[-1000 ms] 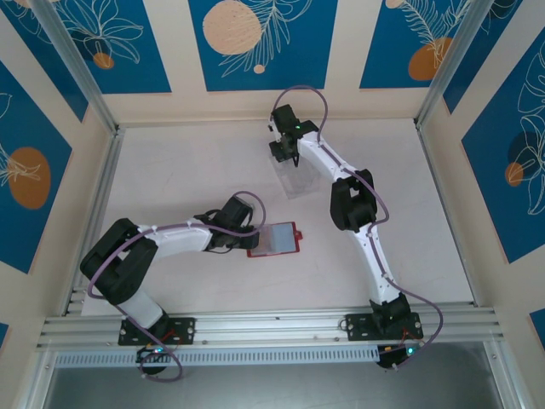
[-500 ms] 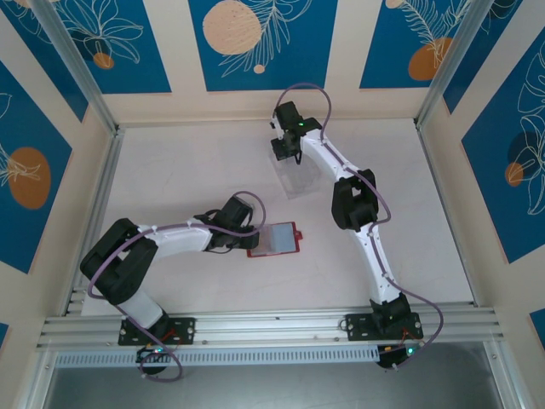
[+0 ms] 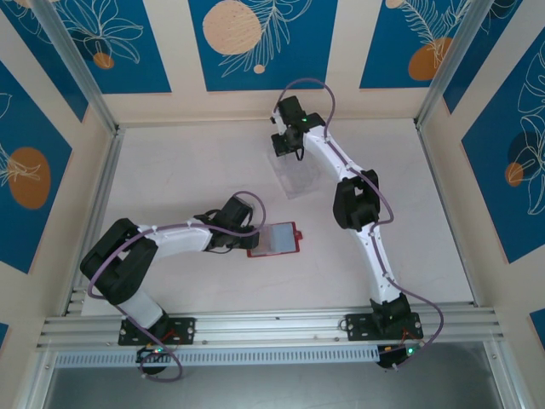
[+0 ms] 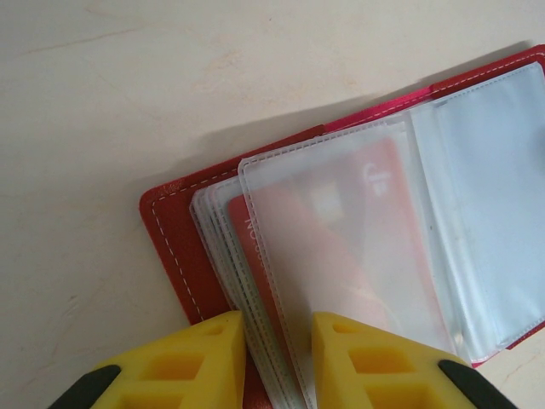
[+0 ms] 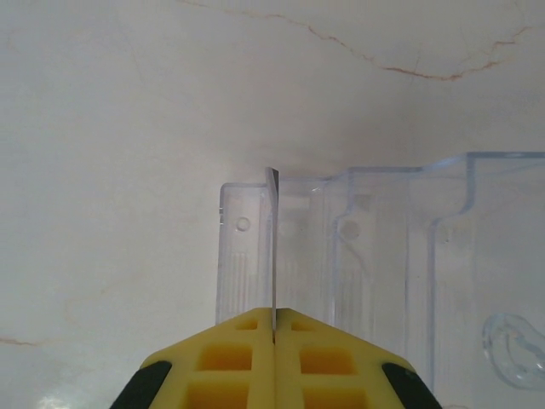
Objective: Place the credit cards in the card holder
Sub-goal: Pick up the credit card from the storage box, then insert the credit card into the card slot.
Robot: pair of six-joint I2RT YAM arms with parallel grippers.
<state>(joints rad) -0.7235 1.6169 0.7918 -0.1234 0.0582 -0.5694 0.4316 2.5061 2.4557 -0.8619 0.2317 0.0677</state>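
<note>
The red card holder (image 3: 274, 239) lies open on the table in front of the left arm, its clear sleeves fanned out. My left gripper (image 4: 278, 319) is part open over the near edge of those sleeves, next to the red cover (image 4: 183, 247). One red credit card (image 4: 341, 221) shows through a frosted sleeve. At the back of the table my right gripper (image 3: 288, 145) is shut on another credit card (image 5: 273, 247). That card is seen edge-on as a thin grey line rising from between the yellow fingers (image 5: 238, 341), so its colour is hidden. It hangs over the left end of the clear plastic tray (image 5: 383, 256).
The clear tray (image 3: 298, 179) sits on the pale table at the back centre, close to the rear wall (image 3: 255, 106). Aluminium rails run along the left side (image 3: 98, 196) and the near edge (image 3: 272, 322).
The right gripper has closed on the card and drawn slightly back toward the rear wall, above the tray. The left gripper and card holder have not moved.
</note>
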